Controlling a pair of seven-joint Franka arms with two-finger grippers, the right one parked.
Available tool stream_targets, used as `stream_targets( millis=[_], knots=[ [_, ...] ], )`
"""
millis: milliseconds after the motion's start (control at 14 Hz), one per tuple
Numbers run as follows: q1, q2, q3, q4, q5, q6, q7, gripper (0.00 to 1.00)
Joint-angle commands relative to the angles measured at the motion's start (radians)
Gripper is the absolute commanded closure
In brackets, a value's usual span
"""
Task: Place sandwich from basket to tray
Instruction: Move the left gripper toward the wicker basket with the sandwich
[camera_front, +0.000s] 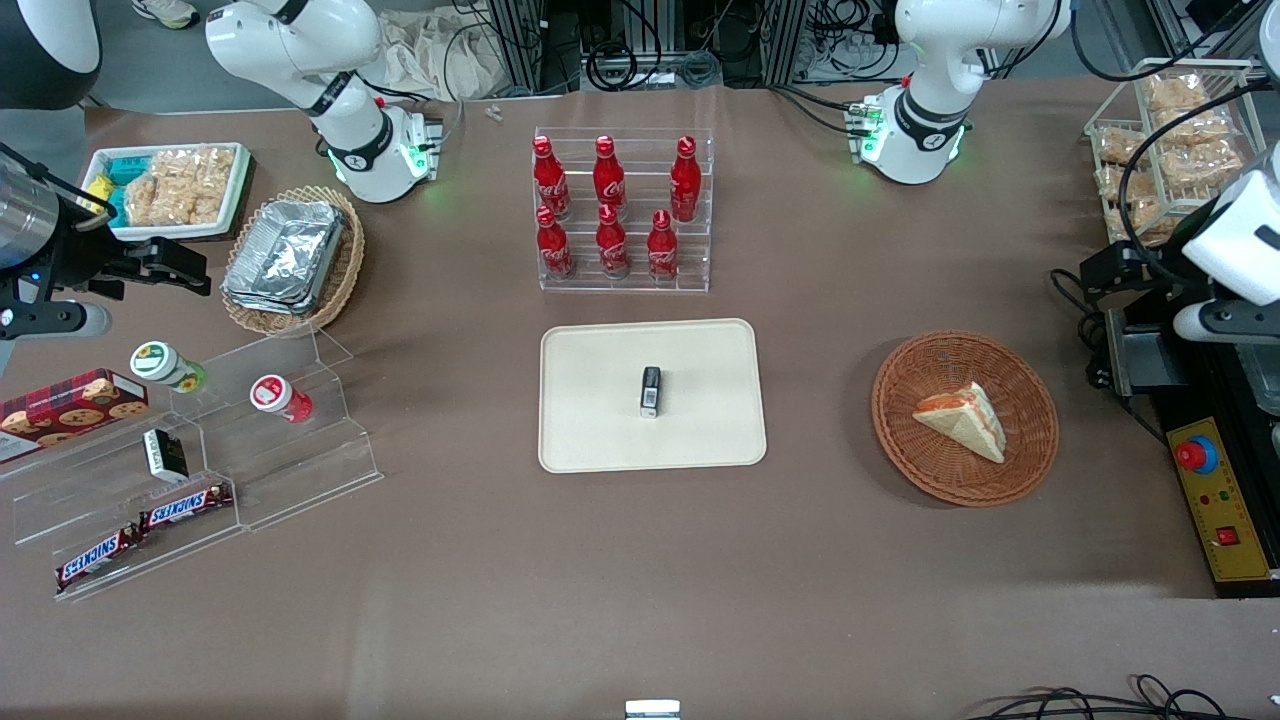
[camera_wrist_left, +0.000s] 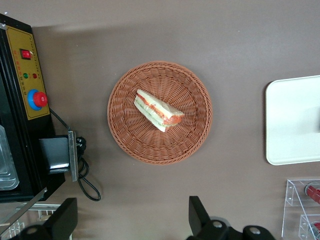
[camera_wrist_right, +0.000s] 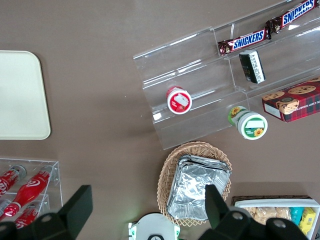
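Observation:
The sandwich (camera_front: 965, 420) (camera_wrist_left: 159, 110), a pale triangular wedge with red-orange and green filling, lies in the round reddish-brown wicker basket (camera_front: 920, 450) (camera_wrist_left: 165, 145). The cream tray (camera_front: 600, 420) (camera_wrist_left: 295, 120) sits mid-table, beside the basket toward the parked arm's end, with a small black object (camera_front: 651, 390) on it. My left gripper (camera_front: 1105, 275) (camera_wrist_left: 131, 217) hangs high above the table, open and empty. It is a little farther from the front camera than the basket and offset toward the working arm's end, not touching anything.
A clear rack of red cola bottles (camera_front: 620, 210) stands farther from the front camera than the tray. A black control box with a red button (camera_front: 1215, 500) and a wire rack of snack bags (camera_front: 1170, 150) border the working arm's end.

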Motion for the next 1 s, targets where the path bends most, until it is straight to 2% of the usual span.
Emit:
stream_targets(
  millis=[0,214,357,429,643,929],
  knots=[
    [0.001,0.013,-0.001,0.025,0.003,-0.003,-0.012,0.0],
    [0.0,0.041,-0.002,0.071,-0.001,-0.015,-0.018,0.0],
    [0.003,0.065,0.002,0.051,-0.001,-0.011,-0.026,0.0],
    [0.003,0.075,0.011,0.015,0.002,0.009,-0.047,0.0],
    [0.041,0.053,0.036,-0.148,-0.005,0.223,-0.103,0.0],
    [0.035,0.111,0.031,-0.215,-0.011,0.339,-0.534,0.0]
  ],
)
